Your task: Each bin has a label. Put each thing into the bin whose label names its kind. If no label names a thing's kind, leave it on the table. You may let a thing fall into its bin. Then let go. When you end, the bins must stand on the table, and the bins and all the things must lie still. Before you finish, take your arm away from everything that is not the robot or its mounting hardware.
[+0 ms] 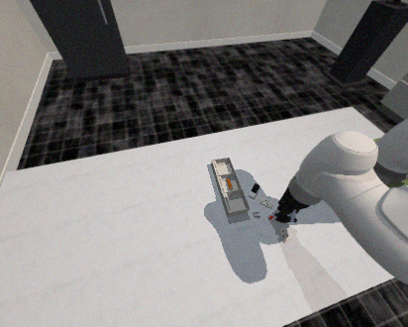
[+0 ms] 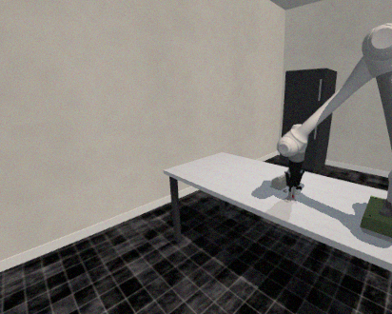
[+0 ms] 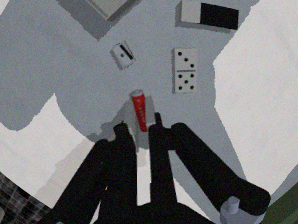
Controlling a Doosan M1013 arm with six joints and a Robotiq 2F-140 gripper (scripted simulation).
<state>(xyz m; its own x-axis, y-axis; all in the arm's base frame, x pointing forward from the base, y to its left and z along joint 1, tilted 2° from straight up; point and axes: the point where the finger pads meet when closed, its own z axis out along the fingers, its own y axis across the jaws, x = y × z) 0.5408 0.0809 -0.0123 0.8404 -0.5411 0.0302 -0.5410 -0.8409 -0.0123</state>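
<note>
My gripper point(image 3: 141, 108) point(image 1: 277, 218) point(image 2: 292, 191) is low over the white table point(image 1: 110, 238), right of the row of grey bins point(image 1: 237, 216). Its fingers are shut on the lower end of a small red stick point(image 3: 139, 108) point(image 1: 271, 217), which points away from the wrist toward the bins. A white domino with black dots point(image 3: 184, 71) point(image 1: 266, 202), a small grey clip-like piece point(image 3: 124, 55) point(image 1: 256, 214) and a black-and-white block point(image 3: 208, 15) point(image 1: 255, 188) lie on the table between the gripper and the bins. An orange thing point(image 1: 230, 183) lies in the middle bin. I cannot read the bin labels.
The arm's white links point(image 1: 353, 173) hang over the table's right side. Its green base plate point(image 2: 382, 216) sits on the table near the right edge. Dark cabinets point(image 1: 85, 35) stand by the far walls.
</note>
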